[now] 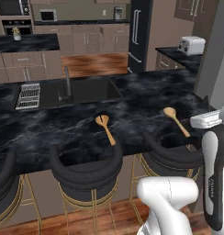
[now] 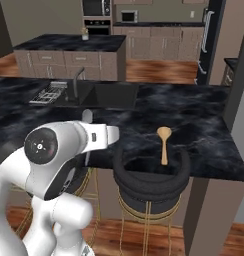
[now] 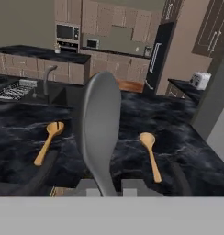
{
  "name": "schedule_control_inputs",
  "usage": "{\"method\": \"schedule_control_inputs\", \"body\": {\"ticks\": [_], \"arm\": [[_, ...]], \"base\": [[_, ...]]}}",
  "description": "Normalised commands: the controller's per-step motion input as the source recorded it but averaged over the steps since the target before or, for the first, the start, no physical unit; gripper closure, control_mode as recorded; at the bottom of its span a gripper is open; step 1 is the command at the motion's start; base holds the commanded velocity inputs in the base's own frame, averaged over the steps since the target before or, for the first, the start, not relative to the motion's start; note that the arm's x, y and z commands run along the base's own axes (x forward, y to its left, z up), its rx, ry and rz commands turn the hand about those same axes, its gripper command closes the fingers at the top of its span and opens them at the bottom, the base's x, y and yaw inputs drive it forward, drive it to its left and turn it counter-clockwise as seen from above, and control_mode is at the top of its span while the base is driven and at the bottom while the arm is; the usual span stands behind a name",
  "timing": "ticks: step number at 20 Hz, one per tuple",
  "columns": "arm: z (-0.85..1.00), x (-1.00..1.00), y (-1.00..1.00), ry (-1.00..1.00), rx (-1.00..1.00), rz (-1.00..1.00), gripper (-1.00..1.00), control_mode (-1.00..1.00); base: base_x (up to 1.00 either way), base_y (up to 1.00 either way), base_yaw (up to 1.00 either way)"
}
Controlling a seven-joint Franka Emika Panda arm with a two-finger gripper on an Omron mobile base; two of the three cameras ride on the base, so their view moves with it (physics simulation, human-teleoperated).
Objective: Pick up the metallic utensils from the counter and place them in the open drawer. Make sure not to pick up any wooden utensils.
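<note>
Silver-grey utensil [image 3: 101, 133] stands clamped in the narrow pincer [image 3: 107, 186]; pinched around the middle, it could still swivel and drop.

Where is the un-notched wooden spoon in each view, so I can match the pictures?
Left base view: the un-notched wooden spoon lies right of centre, near the counter's front edge.
Right base view: the spoon lies right of centre.
Hand view: the spoon lies lower right, beside the held silver utensil.
Shared landmark: the sink faucet, up-left of the spoon everywhere.
</note>
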Motion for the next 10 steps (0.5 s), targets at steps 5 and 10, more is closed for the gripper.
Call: {"method": "schedule_control_inputs", "body": {"ticks": [5,10], "arm": [[0.00,0.00,0.00,0.00,0.00,0.00,1.00,1.00],[0.00,0.00,0.00,0.00,0.00,0.00,1.00,1.00]], "base": [[-1.00,0.52,0.00],[-1.00,1.00,0.00]]}}
